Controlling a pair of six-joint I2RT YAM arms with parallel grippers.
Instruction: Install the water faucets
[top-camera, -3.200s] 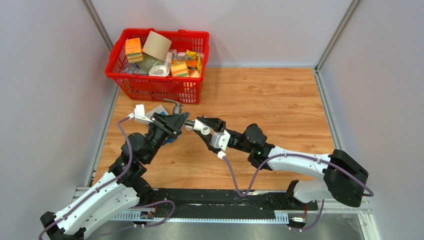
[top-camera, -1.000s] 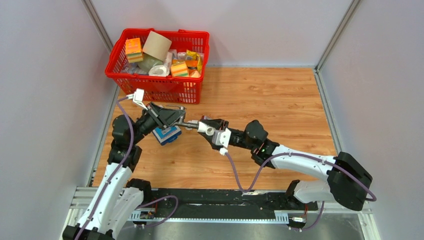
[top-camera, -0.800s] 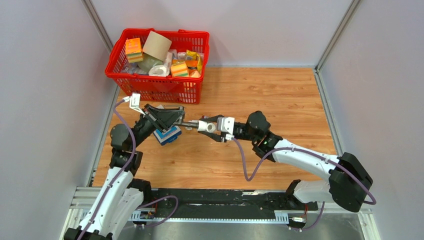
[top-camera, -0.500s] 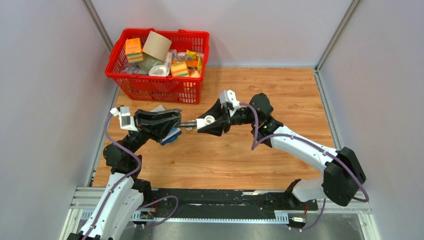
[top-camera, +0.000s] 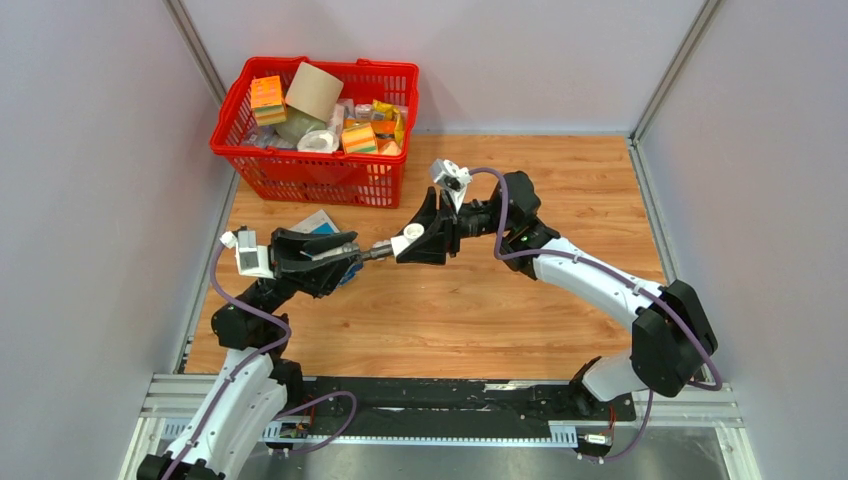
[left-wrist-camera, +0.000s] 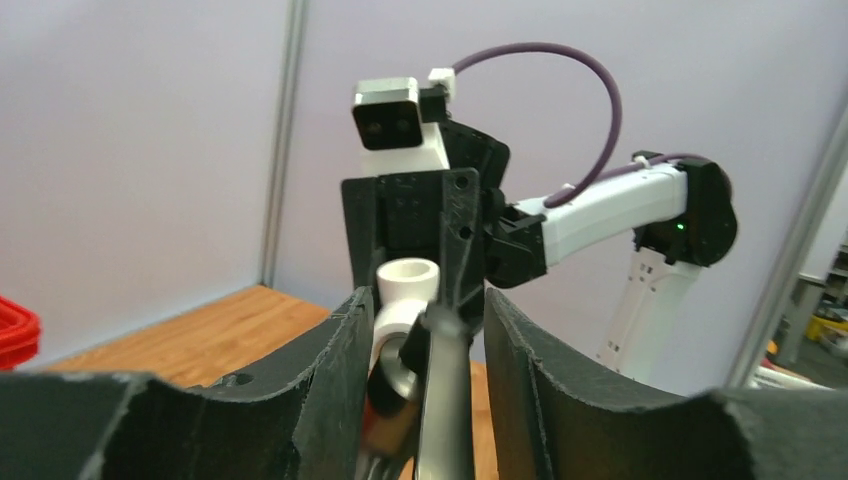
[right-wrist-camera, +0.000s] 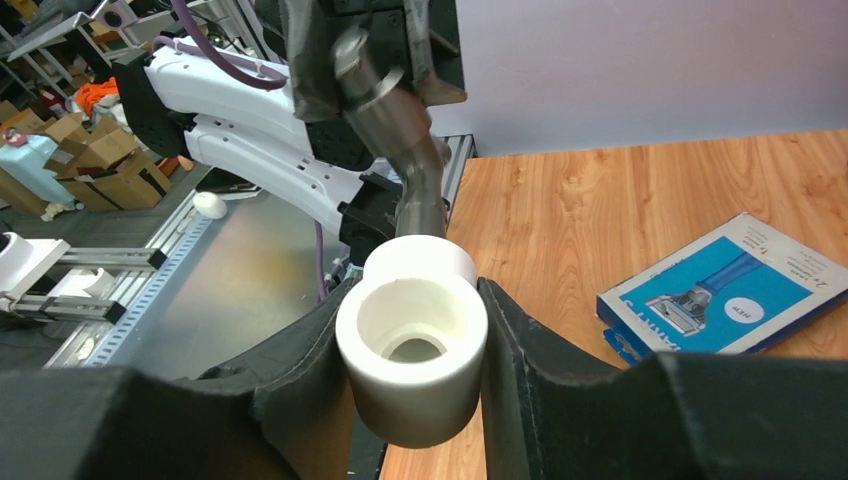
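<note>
A dark metal water faucet (top-camera: 377, 252) hangs above the wooden floor, its threaded end seated in a white elbow fitting (top-camera: 411, 236). My right gripper (top-camera: 407, 244) is shut on that elbow (right-wrist-camera: 412, 362), whose open socket faces the right wrist camera. The faucet (right-wrist-camera: 398, 140) rises from behind it. My left gripper (top-camera: 351, 254) reaches in from the left. In the left wrist view its jaws (left-wrist-camera: 425, 312) straddle the faucet's grey body (left-wrist-camera: 445, 400) with a gap on the right side. The white elbow (left-wrist-camera: 405, 292) shows just beyond.
A flat blue-and-white box (top-camera: 318, 224) lies on the floor, partly under my left gripper, and shows as the box (right-wrist-camera: 738, 290) in the right wrist view. A red basket (top-camera: 330, 63) full of packages stands at the back left. Grey walls close both sides.
My left jaws have spread off the faucet and that arm has moved higher and leftward. The right wrist has rolled over and lifted, still gripping the elbow.
</note>
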